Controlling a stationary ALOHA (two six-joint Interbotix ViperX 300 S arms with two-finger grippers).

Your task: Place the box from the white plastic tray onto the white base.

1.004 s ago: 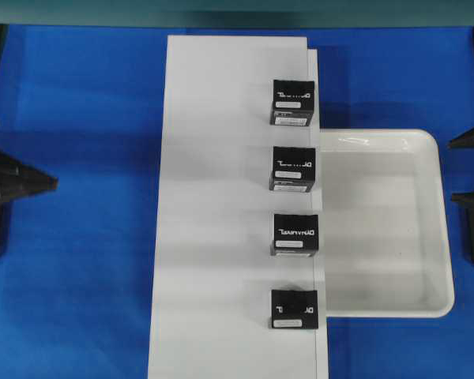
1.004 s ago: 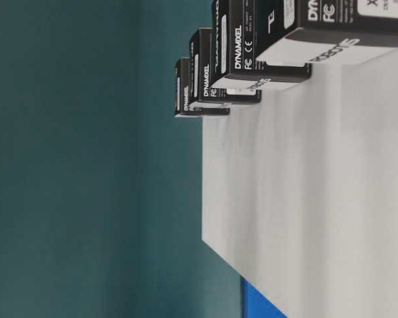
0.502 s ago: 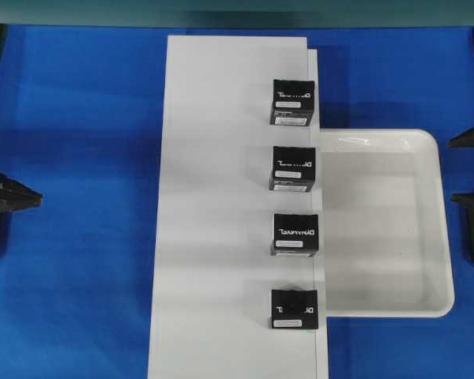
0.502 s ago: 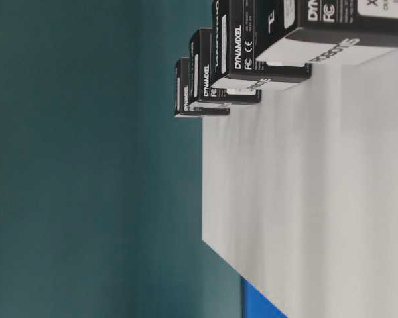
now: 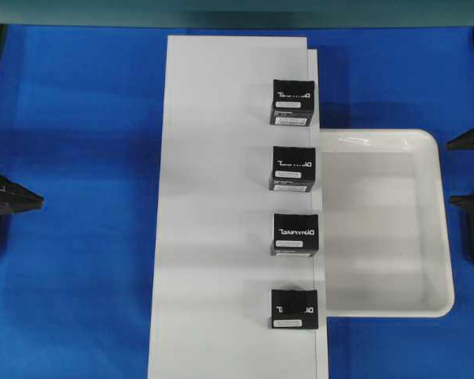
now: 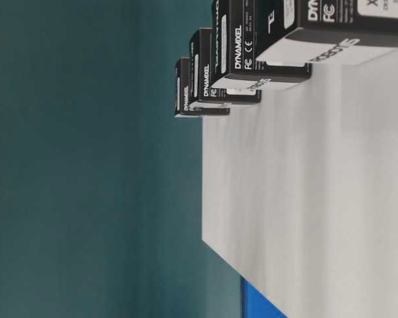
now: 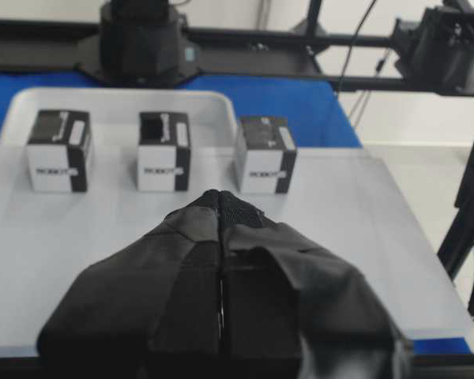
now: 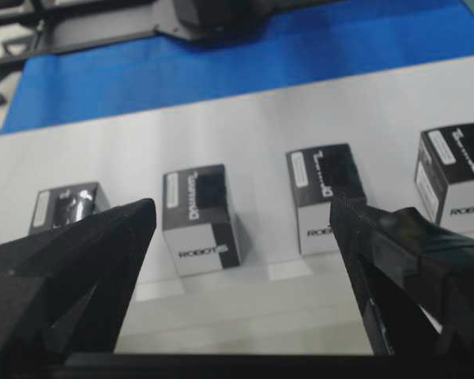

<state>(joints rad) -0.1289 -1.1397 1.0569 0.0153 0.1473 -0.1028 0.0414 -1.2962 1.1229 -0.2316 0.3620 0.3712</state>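
Glossy white plastic tray (image 5: 426,229), matte white base (image 5: 213,197), smooth blue table cover (image 5: 79,118).

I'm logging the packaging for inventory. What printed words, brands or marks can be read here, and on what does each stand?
"DYNAMIXEL": in white on the dark side of the black boxes, table-level view; upside down on their tops from overhead.
"FC" and "CE" marks: beside that brand name, same box side.
"ROBOT...", cut off at the edge: on the boxes' white lower faces, wrist views.
White sticker labels: print too small to read.
White base and tray: no text.
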